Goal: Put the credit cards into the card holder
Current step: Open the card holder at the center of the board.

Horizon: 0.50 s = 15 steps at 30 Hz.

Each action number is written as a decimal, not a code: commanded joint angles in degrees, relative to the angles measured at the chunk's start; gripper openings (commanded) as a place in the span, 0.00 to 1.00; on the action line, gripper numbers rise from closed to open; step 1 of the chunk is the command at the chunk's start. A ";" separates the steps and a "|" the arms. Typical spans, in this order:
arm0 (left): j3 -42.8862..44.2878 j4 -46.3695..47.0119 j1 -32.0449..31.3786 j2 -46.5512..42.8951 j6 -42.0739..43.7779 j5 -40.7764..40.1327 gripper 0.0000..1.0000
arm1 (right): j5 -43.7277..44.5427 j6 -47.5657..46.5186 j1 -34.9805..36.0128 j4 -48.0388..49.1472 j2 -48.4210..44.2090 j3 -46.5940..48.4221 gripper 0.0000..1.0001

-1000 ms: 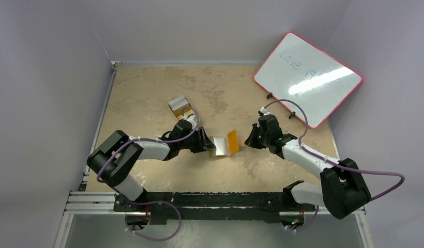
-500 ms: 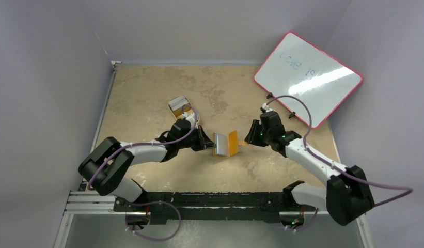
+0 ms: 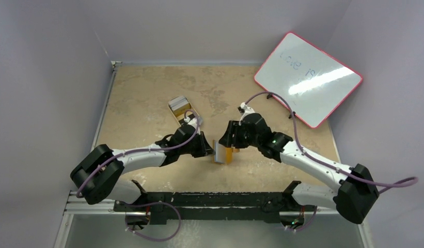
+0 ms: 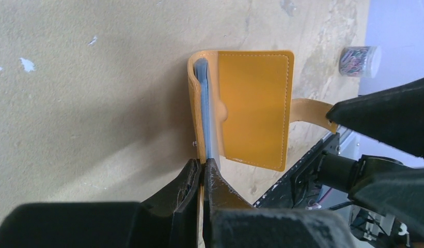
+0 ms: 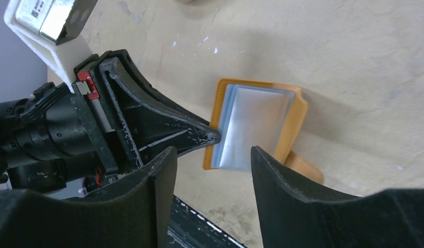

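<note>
The orange-tan card holder (image 3: 224, 152) stands on edge in the middle of the table, half unfolded. My left gripper (image 3: 210, 151) is shut on the edge of one leaf (image 4: 203, 129), and the other orange leaf (image 4: 256, 111) swings out to the right. Its pale blue-grey inside (image 5: 253, 126) faces my right gripper (image 5: 214, 151), which hangs open just above and right of it, touching nothing. The credit cards (image 3: 178, 105), grey and gold, lie stacked behind the left arm.
A white board with a red rim (image 3: 308, 78) leans at the back right. A small clear jar of clips (image 4: 359, 60) stands beyond the card holder. The black base rail (image 3: 199, 199) runs along the near edge.
My left gripper shut on the card holder's edge and tipped it up on its side. My right gripper opened and swung left, close over the card holder.
</note>
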 commanded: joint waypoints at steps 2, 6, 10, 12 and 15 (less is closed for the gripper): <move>2.86 -0.28 -1.16 -1.41 0.45 -2.66 0.00 | 0.93 3.07 3.29 5.89 5.49 2.39 0.57; 2.82 -0.41 -1.56 -1.41 0.45 -3.03 0.00 | 2.81 3.39 3.88 6.84 9.65 2.26 0.57; 2.36 -0.41 -1.89 -1.03 0.36 -3.31 0.00 | 4.47 3.29 3.88 7.34 13.18 2.25 0.56; 2.09 -0.39 -2.05 -1.20 0.15 -3.84 0.00 | 4.52 3.35 3.84 7.71 14.93 2.23 0.56; 1.89 -0.62 -2.12 -1.68 0.17 -4.50 0.00 | 4.33 3.48 3.88 8.49 16.61 1.86 0.57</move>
